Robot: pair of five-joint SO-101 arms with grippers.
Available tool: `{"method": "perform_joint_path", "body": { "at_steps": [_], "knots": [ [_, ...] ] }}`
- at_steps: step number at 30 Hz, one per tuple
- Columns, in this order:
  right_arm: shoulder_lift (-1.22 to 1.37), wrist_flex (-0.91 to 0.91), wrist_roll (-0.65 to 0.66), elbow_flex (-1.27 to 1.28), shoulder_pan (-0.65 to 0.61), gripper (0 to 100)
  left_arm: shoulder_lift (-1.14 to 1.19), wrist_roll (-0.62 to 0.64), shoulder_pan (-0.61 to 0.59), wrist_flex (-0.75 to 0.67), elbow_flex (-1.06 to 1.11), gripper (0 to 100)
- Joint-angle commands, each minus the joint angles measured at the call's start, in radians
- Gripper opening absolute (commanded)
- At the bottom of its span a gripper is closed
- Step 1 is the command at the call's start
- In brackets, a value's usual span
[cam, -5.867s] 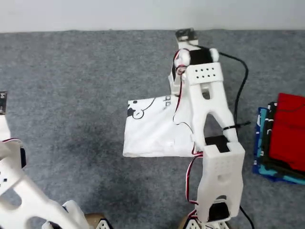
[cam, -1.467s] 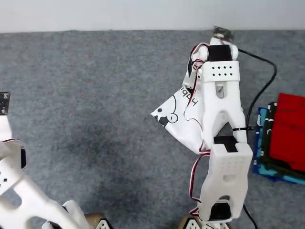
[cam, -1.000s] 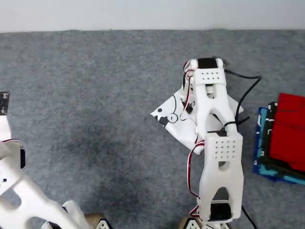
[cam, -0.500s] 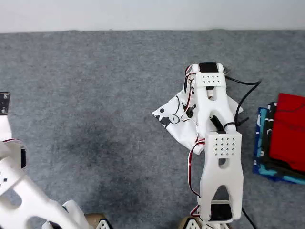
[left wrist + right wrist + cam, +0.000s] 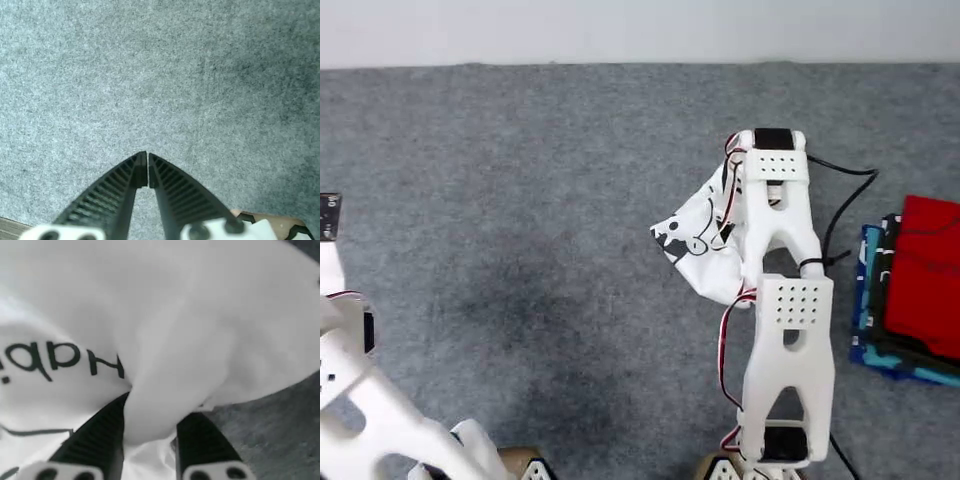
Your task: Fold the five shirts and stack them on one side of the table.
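- The right pincer (image 5: 155, 412) is clamped on a bunched fold of the white shirt (image 5: 700, 240), with cloth packed between its fingers.
- The shirt sits crumpled just off the middle of the bench (image 5: 500, 180), toward 3 o'clock.
- The folded stack (image 5: 915, 290), red on top, lies at the bench's 3 o'clock edge.
- The left pincer (image 5: 148, 169) is closed tip to tip, holding nothing, over the grey bench.
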Motion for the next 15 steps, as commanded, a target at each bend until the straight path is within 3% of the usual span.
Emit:
{"method": "perform_joint_path", "body": {
  "at_steps": [1, 15],
  "knots": [
    [-0.107, 0.035, 0.12, -0.018, 0.035, 0.9, -0.023, -0.008, -0.006, -0.008, -0.008, 1],
    [-0.731, 0.035, 0.537, 0.345, 0.157, 0.8, -0.023, -0.008, -0.003, -0.008, -0.008, 1]
  ]
}}
